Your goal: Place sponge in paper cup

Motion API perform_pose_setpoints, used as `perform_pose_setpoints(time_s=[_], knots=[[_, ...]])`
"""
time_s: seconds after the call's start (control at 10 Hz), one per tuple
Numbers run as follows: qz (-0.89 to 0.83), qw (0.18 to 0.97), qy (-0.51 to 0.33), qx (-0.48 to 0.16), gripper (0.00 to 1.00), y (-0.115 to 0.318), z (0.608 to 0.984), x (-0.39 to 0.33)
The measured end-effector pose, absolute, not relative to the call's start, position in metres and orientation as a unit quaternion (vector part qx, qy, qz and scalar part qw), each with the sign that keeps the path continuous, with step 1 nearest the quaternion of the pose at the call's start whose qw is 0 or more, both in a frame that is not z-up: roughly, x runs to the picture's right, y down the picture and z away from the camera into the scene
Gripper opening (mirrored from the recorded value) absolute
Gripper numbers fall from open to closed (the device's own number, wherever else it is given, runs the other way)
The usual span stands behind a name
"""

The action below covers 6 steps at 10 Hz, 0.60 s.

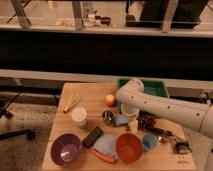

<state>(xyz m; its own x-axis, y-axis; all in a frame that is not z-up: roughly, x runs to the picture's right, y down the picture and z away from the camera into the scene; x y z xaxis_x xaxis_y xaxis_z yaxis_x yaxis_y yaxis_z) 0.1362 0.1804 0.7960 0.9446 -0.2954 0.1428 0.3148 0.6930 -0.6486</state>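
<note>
In the camera view the tool [128, 118] hangs low over the middle of the wooden tabletop [90, 95], right by the sponge [120, 119]; its grip state cannot be told. The paper cup [78, 116] stands upright well to the left, with a little dark metal cup [106, 116] between it and the sponge. An orange fruit [110, 100] and green tray [150, 88] lie behind, while a black block [92, 136], pale-blue cloth [106, 144], orange bowl [129, 147] and purple bowl [65, 149] crowd the front edge.

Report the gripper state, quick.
Gripper: a little above the table, right beside the sponge and well right of the paper cup. Whether it is open, closed or holding anything cannot be told.
</note>
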Motion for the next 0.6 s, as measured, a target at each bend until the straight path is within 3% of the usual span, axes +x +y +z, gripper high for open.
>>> perform_pose_setpoints(time_s=[0.6], knots=[[-0.183,0.921,-0.011,-0.344,0.8,0.1712,0.8068,0.1364]])
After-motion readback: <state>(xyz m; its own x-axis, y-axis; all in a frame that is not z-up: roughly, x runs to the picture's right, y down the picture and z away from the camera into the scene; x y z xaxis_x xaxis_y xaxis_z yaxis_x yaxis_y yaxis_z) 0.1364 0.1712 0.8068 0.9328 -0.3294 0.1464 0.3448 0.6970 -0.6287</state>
